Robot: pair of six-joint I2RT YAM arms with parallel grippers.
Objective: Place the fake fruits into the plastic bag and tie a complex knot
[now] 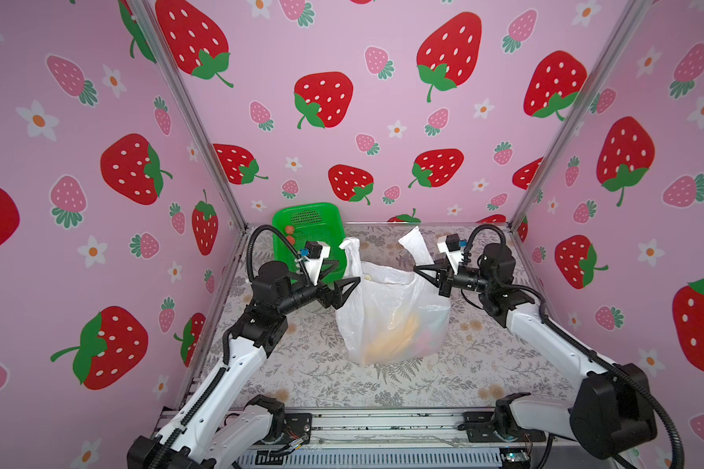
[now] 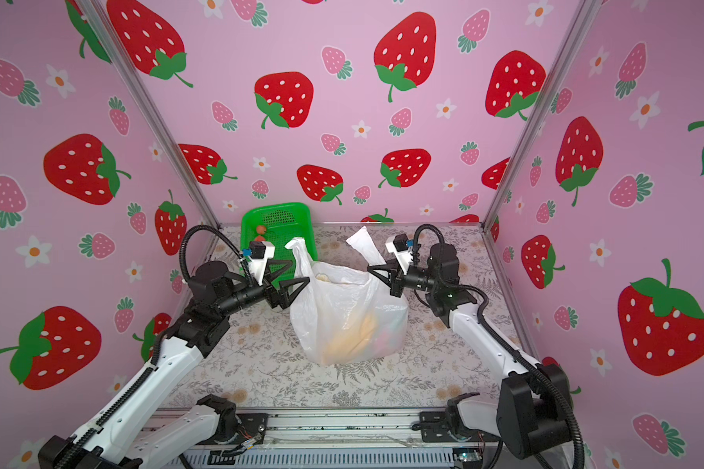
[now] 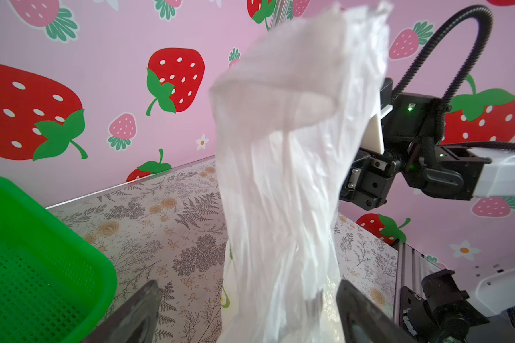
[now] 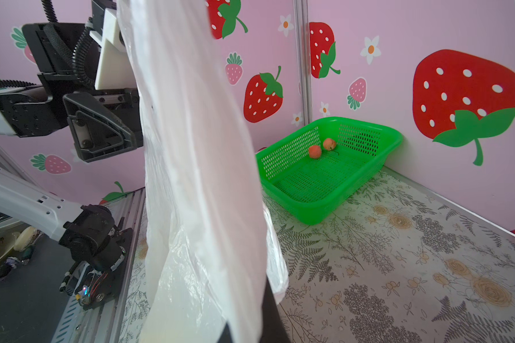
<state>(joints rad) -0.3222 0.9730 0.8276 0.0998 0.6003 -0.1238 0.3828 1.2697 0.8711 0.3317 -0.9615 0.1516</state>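
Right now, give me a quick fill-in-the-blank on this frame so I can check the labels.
1. The green basket holds ___ small red fruits.
2. The left gripper stands ___, with one handle of the plastic bag between its jaws.
3. The right gripper is ___ on the bag's other handle.
Missing words: two; open; shut.

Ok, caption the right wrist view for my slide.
Right gripper pinches a plastic bag handle upright; open left gripper alongside, two small red fruits lying in the green basket.
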